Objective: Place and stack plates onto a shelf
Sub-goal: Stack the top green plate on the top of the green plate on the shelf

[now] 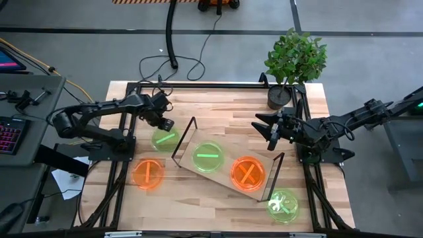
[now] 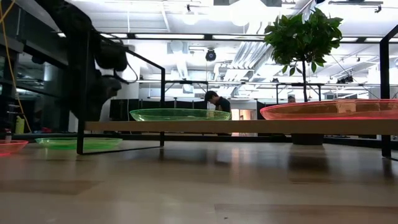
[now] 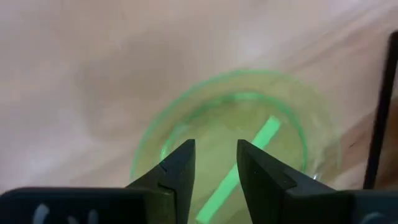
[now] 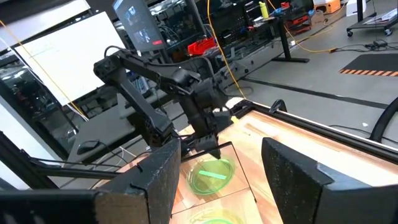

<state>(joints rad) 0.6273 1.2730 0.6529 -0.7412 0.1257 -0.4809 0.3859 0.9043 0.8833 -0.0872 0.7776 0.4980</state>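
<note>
My left gripper (image 1: 165, 124) hovers above a green bar plate (image 1: 164, 139) that lies flat on the table left of the shelf. In the left wrist view its open fingers (image 3: 214, 163) point down over that plate (image 3: 249, 134) without touching it. The shelf (image 1: 225, 158) carries a green bar plate (image 1: 208, 157) and an orange cross plate (image 1: 248, 173). An orange plate (image 1: 147, 174) and a green cross plate (image 1: 283, 204) rest on the table. My right gripper (image 1: 266, 129) waits open, raised near the shelf's far right end.
A potted plant (image 1: 294, 63) stands at the table's far right corner. Black frame rails (image 1: 198, 84) run along the table's edges. The shelf's black uprights (image 1: 184, 140) stand close to the right of the left gripper. A person (image 2: 217, 101) shows far off in the room.
</note>
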